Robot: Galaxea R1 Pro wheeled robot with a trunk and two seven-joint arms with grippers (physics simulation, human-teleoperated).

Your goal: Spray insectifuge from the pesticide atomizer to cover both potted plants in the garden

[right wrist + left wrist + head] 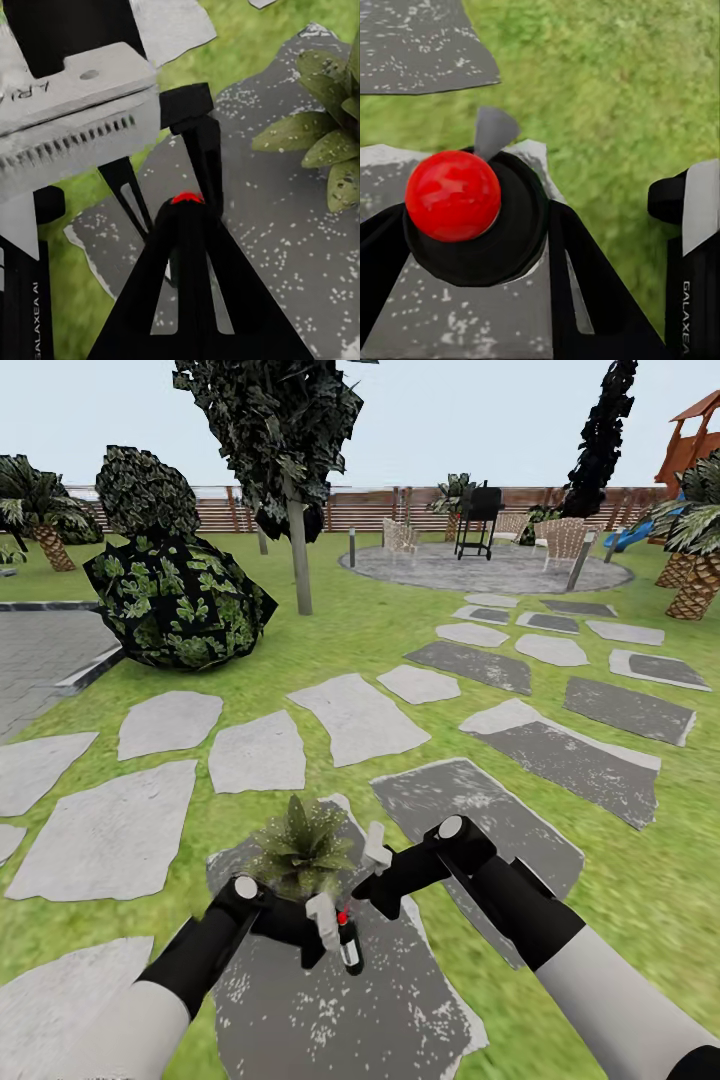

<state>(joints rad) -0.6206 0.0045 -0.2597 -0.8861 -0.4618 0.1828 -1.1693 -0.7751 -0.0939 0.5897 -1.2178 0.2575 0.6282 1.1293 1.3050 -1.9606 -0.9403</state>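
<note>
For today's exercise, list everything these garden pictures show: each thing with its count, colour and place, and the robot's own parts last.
Potted plant: one, green rosette, on the near grey slab, just beyond the grippers.
Pesticide atomizer: one, dark body with red top, held in the left gripper.
Stone slabs: many, pale and dark grey, across the lawn.
Leafy bush: one, dark green, far left.
Tree: one, grey trunk, behind the slabs.
Wooden fence: brown, far back.
Grill: one, black, on the round paved patio.
Left gripper: black and white, shut on the atomizer.
Right gripper: black and white, beside the plant.
</note>
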